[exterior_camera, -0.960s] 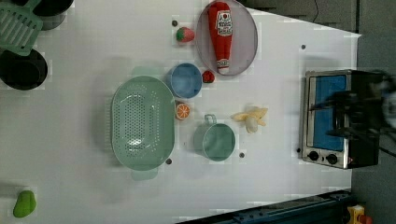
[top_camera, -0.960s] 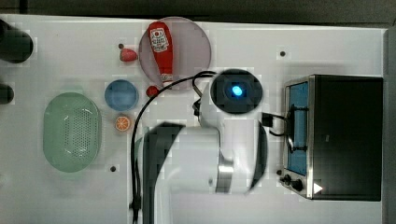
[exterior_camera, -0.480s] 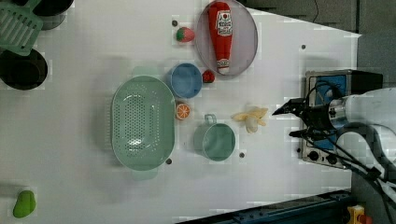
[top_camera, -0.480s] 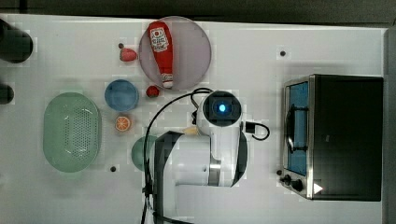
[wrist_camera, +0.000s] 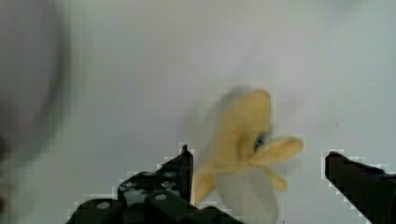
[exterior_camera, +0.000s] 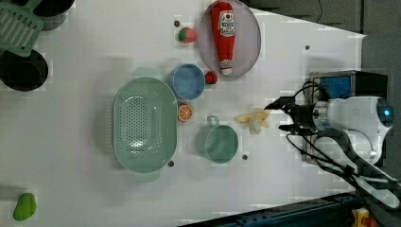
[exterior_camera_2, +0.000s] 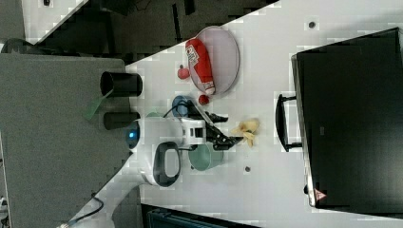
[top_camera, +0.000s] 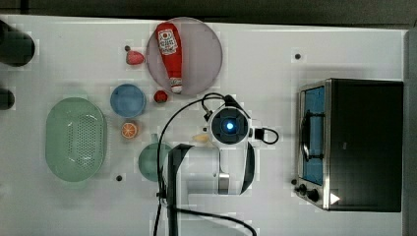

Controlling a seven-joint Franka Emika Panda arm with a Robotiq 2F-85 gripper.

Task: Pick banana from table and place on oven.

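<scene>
Banana (exterior_camera: pixel 254 121) not yet grasped, lying on table (exterior_camera: pixel 283 189) w/ gripper (wrist_camera: pixel 257 177) spread wide above it; grasp, lift & placement on oven (top_camera: pixel 366 145) all left.

bare table (exterior_camera: pixel 283 61) towards oven (exterior_camera: pixel 347 85), mug (exterior_camera: pixel 218 142) beside banana (exterior_camera: pixel 253 120)

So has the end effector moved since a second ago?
Yes. In the left view the end effector has left the oven front and now stands open beside the banana.
</scene>
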